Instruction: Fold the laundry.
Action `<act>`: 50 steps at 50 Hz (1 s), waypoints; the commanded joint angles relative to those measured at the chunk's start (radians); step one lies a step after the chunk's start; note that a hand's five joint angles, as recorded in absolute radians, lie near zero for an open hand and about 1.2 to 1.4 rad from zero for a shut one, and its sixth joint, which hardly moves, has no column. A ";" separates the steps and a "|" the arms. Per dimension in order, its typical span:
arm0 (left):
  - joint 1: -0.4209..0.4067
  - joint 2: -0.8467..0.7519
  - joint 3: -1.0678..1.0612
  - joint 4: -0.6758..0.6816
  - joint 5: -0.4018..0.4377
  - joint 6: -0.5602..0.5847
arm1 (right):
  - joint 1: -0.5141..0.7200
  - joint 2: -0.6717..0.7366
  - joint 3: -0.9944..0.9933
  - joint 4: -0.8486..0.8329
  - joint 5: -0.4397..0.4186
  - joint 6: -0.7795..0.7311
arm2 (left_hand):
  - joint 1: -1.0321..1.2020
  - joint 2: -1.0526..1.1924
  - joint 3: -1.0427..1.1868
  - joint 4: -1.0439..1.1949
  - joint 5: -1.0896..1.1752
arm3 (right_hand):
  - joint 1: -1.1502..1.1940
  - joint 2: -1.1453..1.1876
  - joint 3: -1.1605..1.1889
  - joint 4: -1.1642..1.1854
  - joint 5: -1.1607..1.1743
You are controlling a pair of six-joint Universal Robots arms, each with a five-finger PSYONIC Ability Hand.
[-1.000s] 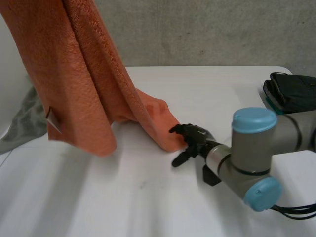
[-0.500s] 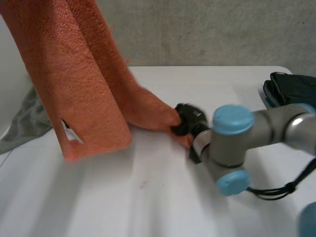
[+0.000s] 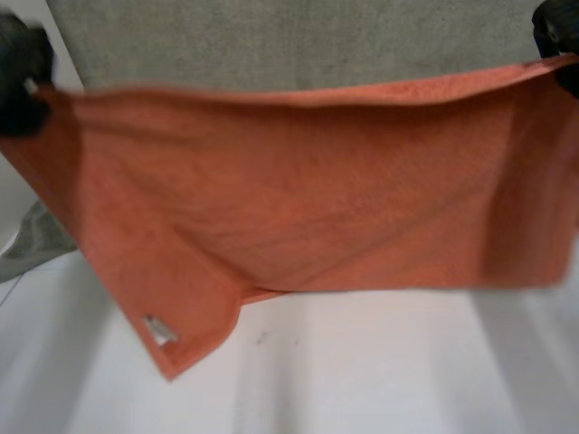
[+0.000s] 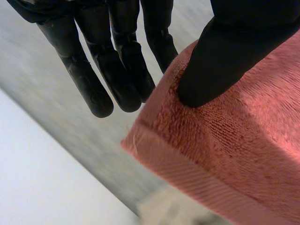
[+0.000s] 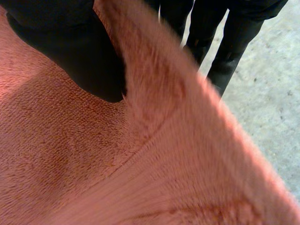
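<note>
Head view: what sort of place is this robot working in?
Likely a robotics lab, not a home: a bare concrete wall, a plain white table, and an orange towel as practice laundry.

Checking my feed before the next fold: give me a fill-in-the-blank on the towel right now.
The orange towel hangs spread between the left robot hand and the right robot hand, each pinching a top ____.
The crumpled cloth at the table's left edge is ____ in colour.
In the left wrist view the robot hand's ____ presses the towel's face.
Missing: corner; grey; thumb.
</note>
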 commanded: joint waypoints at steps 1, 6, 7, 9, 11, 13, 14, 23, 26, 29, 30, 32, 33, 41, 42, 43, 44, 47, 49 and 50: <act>-0.015 -0.169 -0.027 -0.099 0.044 0.112 | 0.005 0.138 -0.012 0.097 0.008 -0.147 | 0.268 0.198 0.203 0.195 0.229 | 0.270 0.220 0.212 0.200 0.230; -0.075 -0.373 0.108 -0.047 0.030 0.186 | 0.052 0.293 -0.057 0.085 0.058 -0.198 | 0.268 0.198 0.203 0.195 0.229 | 0.270 0.220 0.212 0.200 0.230; -0.083 -0.407 0.143 -0.030 0.027 0.190 | 0.059 0.319 -0.078 0.074 0.077 -0.197 | 0.268 0.198 0.203 0.195 0.229 | 0.270 0.220 0.212 0.200 0.230; -0.100 -0.500 0.273 0.026 0.009 0.195 | 0.080 0.396 -0.158 0.008 0.132 -0.190 | 0.268 0.198 0.203 0.195 0.229 | 0.270 0.220 0.212 0.200 0.230; -0.106 -0.554 0.376 0.060 -0.017 0.192 | 0.091 0.437 -0.216 -0.062 0.172 -0.184 | 0.268 0.198 0.203 0.195 0.229 | 0.270 0.220 0.212 0.200 0.230; -0.112 -0.632 0.546 0.118 -0.051 0.195 | 0.108 0.477 -0.300 -0.215 0.225 -0.157 | 0.268 0.198 0.203 0.195 0.229 | 0.270 0.220 0.212 0.200 0.230; -0.114 -0.659 0.603 0.143 -0.062 0.192 | 0.114 0.486 -0.323 -0.283 0.239 -0.140 | 0.268 0.198 0.203 0.195 0.229 | 0.270 0.220 0.212 0.200 0.230; -0.126 -0.728 0.831 0.618 -0.125 0.132 | 0.132 0.425 -0.278 -0.961 0.305 0.058 | 0.268 0.198 0.203 0.195 0.229 | 0.270 0.220 0.212 0.200 0.230; -0.127 -0.726 0.805 0.662 -0.139 0.100 | 0.132 0.408 -0.238 -0.971 0.304 0.067 | 0.268 0.198 0.203 0.195 0.229 | 0.270 0.220 0.212 0.200 0.230; -0.126 -0.723 0.737 0.649 -0.146 0.083 | 0.131 0.404 -0.189 -0.938 0.288 0.069 | 0.268 0.198 0.203 0.195 0.229 | 0.270 0.220 0.212 0.200 0.230; -0.127 -0.723 0.714 0.649 -0.146 0.082 | 0.131 0.404 -0.173 -0.926 0.279 0.069 | 0.268 0.198 0.203 0.195 0.229 | 0.270 0.220 0.212 0.200 0.230; -0.120 -0.719 0.638 0.652 -0.143 0.080 | 0.131 0.404 -0.126 -0.873 0.249 0.069 | 0.268 0.198 0.203 0.195 0.229 | 0.270 0.220 0.212 0.200 0.230; -0.118 -0.716 0.611 0.655 -0.143 0.080 | 0.131 0.405 -0.111 -0.856 0.238 0.069 | 0.268 0.198 0.203 0.195 0.229 | 0.270 0.220 0.212 0.200 0.230; -0.124 -0.697 0.348 0.648 -0.132 0.086 | 0.128 0.491 -0.005 -0.692 0.198 0.061 | 0.268 0.198 0.203 0.195 0.229 | 0.270 0.220 0.212 0.200 0.230; -0.126 -0.699 0.323 0.645 -0.132 0.091 | 0.126 0.505 0.003 -0.681 0.195 0.060 | 0.268 0.198 0.203 0.195 0.229 | 0.270 0.220 0.212 0.200 0.230; -0.126 -0.699 0.299 0.642 -0.131 0.094 | 0.126 0.529 0.017 -0.659 0.187 0.057 | 0.268 0.198 0.203 0.195 0.229 | 0.270 0.220 0.212 0.200 0.230; -0.129 -0.696 0.245 0.639 -0.128 0.095 | 0.126 0.541 0.024 -0.647 0.187 0.052 | 0.268 0.198 0.203 0.195 0.229 | 0.270 0.220 0.212 0.200 0.230; -0.132 -0.687 0.132 0.619 -0.120 0.108 | 0.123 0.592 0.044 -0.603 0.184 0.028 | 0.268 0.198 0.203 0.195 0.229 | 0.270 0.220 0.212 0.200 0.230; -0.133 -0.677 0.073 0.599 -0.120 0.126 | 0.122 0.603 0.055 -0.578 0.184 0.014 | 0.268 0.198 0.203 0.195 0.229 | 0.270 0.220 0.212 0.200 0.230; -0.133 -0.671 0.052 0.590 -0.120 0.135 | 0.122 0.603 0.069 -0.541 0.187 -0.006 | 0.268 0.198 0.203 0.195 0.229 | 0.270 0.220 0.212 0.200 0.230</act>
